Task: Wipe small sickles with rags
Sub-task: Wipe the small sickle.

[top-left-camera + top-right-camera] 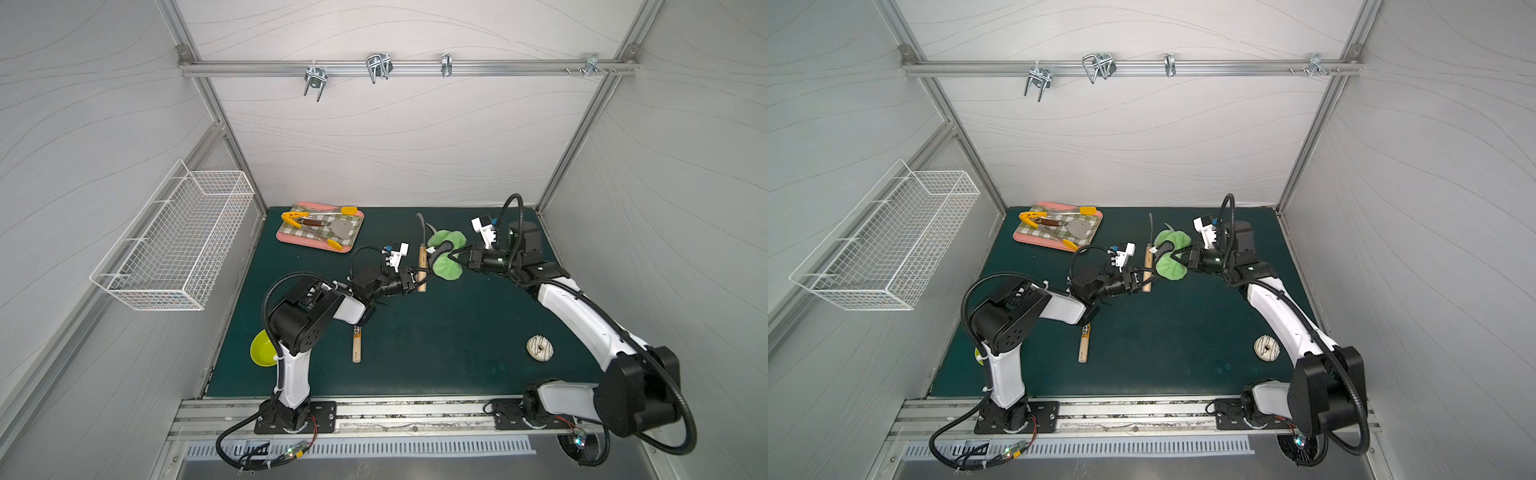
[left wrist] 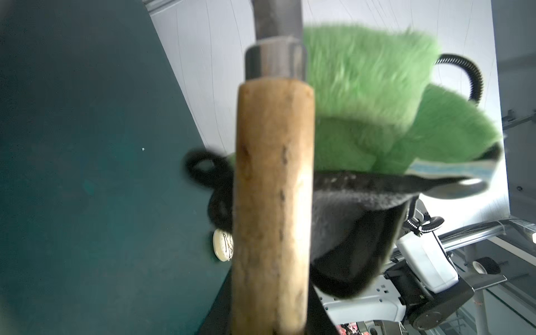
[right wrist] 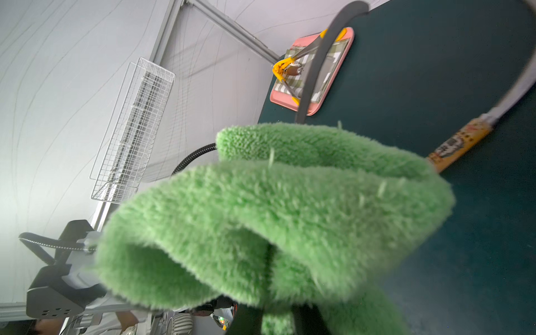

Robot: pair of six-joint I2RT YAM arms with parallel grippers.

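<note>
**A:** Top views first. Spotted the left gripper (image 1: 415, 277) clamped on the sickle (image 1: 422, 266) by its wooden handle, over the middle of the mat (image 1: 415, 353), blade pointing rearward. Right gripper (image 1: 462, 259) pinching the green rag (image 1: 446, 259) just beside it.

**B:** Left wrist: saw mostly handle, rag by the ferrule. Right wrist: mostly rag. Would've wrapped it over the blade's flat, dragged away from the edge, and kept that handle rigid.
</note>
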